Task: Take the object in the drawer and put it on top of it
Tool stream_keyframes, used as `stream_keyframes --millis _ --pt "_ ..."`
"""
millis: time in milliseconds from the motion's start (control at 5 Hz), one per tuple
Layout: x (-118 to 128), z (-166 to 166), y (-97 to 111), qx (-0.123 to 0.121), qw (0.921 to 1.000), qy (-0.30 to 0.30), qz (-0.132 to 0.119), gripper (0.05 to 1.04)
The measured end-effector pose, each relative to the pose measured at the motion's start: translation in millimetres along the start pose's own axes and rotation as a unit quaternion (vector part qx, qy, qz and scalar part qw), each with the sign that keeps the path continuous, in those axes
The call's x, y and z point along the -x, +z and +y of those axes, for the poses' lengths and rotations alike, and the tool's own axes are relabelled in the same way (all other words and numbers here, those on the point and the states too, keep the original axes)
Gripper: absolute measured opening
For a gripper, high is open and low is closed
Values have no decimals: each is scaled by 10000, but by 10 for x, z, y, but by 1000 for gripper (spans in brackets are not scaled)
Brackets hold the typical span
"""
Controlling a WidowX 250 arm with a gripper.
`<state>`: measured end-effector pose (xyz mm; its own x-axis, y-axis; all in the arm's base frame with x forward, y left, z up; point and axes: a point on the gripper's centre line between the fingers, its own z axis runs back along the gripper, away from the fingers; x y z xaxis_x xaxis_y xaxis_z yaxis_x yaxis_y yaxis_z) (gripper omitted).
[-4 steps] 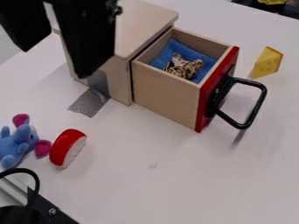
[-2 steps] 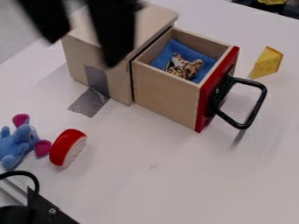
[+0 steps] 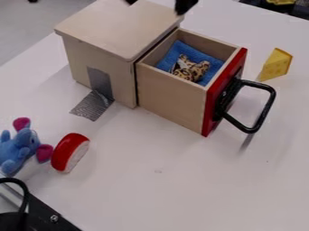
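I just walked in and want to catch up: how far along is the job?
The drawer is open, so that looks done. Nothing looks to be in hand: the fingers are apart at the top edge, away from the spotted toy lying in the drawer. Left: lifting it out and setting it on the box.

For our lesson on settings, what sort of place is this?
Probably a robot test table: a black gripper at the top edge, a wooden drawer taped down, and toys like the cheese wedge.
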<state>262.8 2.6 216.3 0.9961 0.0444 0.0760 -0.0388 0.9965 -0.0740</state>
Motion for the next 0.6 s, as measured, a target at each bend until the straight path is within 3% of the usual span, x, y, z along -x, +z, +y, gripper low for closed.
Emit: stream_keyframes --millis 200,400,600 --pt "-490 191 -188 -74 10000 34 -23 999" --pt "-751 301 -513 -116 9998 142 -50 999" --pt "-830 285 -842 32 9997 192 -125 999"
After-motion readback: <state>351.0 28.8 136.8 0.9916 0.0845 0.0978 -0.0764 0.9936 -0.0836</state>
